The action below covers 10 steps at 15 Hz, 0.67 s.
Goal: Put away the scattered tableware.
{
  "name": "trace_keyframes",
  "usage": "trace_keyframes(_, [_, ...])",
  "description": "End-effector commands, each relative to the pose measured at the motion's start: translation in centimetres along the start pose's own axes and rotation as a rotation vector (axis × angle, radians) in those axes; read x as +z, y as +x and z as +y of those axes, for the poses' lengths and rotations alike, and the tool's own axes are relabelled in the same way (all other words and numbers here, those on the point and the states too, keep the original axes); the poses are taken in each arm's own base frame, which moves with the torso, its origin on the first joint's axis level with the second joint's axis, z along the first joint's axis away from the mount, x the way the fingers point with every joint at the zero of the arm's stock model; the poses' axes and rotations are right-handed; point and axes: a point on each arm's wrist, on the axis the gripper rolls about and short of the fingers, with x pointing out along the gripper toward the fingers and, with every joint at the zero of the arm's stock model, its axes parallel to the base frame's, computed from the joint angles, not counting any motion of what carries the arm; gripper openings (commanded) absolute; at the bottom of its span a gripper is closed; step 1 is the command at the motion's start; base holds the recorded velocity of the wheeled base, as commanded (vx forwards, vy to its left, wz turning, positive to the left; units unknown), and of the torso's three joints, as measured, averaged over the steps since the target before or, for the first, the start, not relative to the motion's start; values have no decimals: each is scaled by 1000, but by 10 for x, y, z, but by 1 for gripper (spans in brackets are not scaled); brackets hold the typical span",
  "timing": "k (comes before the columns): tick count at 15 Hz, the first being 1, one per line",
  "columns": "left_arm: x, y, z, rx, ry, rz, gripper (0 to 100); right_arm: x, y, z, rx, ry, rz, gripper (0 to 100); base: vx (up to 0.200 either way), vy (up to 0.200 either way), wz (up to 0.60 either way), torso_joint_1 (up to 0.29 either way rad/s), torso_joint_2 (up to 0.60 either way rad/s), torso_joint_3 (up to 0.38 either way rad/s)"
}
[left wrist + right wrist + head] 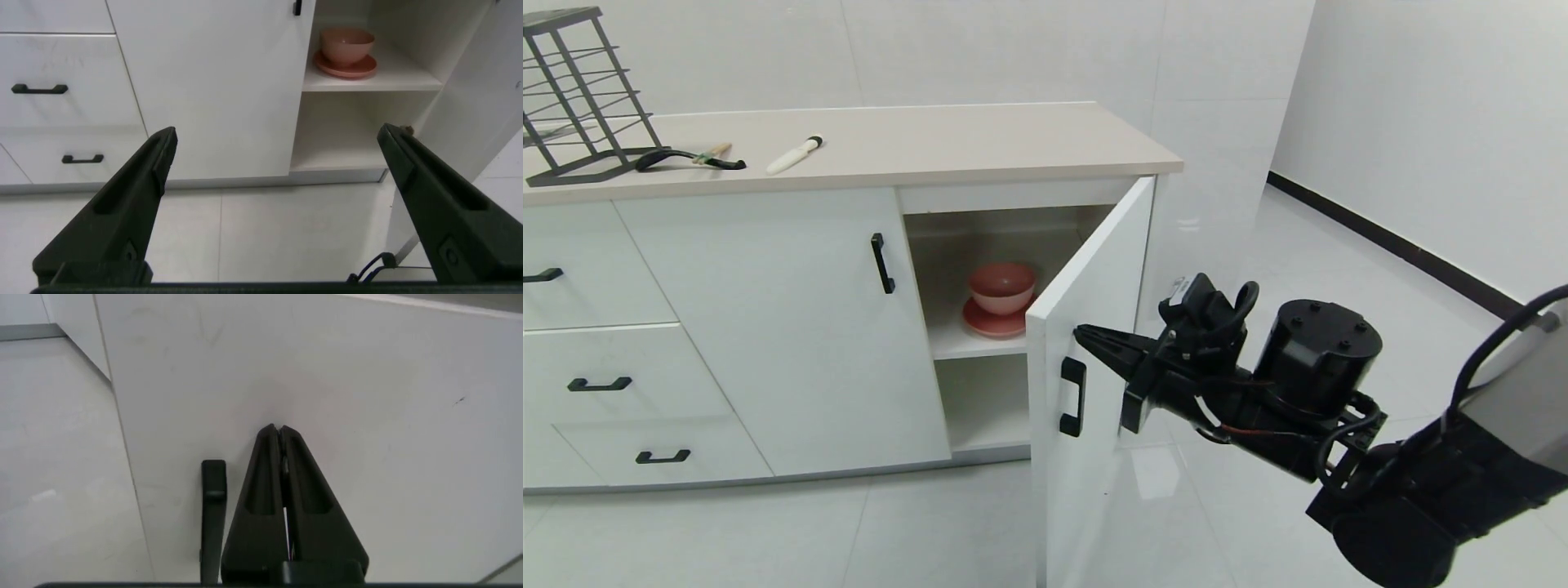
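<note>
My right gripper has its fingers pressed together with nothing between them, and the tips rest against the outer face of the open cabinet door, just beside its black handle. I judge the shut fingers serve as one blunt point for pushing the door, since they lie beside the handle, not around it. In the right wrist view the gripper meets the white panel with the handle close alongside.

My left gripper hangs low in front of the cabinet, fingers spread wide and holding nothing, likely kept ready for the next pickup.

Inside, on the upper shelf, a pink bowl sits on a pink plate, stacked to take one spot; these look put away. Up on the tabletop a white-handled utensil and a black-handled utensil lie loose, near the foot of a black wire rack, so part of the job seems left. Shutting the door now looks like the current step to me.

As for writing: a small white tag sits on my right wrist, its print too small to read. I can make out no lettering on the cabinet fronts or the dishes.
</note>
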Motion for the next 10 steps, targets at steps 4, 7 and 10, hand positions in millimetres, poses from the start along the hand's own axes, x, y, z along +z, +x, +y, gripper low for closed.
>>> trace_keyframes(4, [0,0,0,0,-1,-1,100,-12,22,-5,-1,-3,-11,0,0,0,0,0,0,0])
trace_keyframes(7, [0,0,0,0,-1,-1,100,-20,39,-11,-10,-8,-29,0,0,0,0,0,0,0])
trace_keyframes(10, [0,0,0,0,-1,-1,100,-26,52,-15,-3,-14,-46,0,0,0,0,0,0,0])
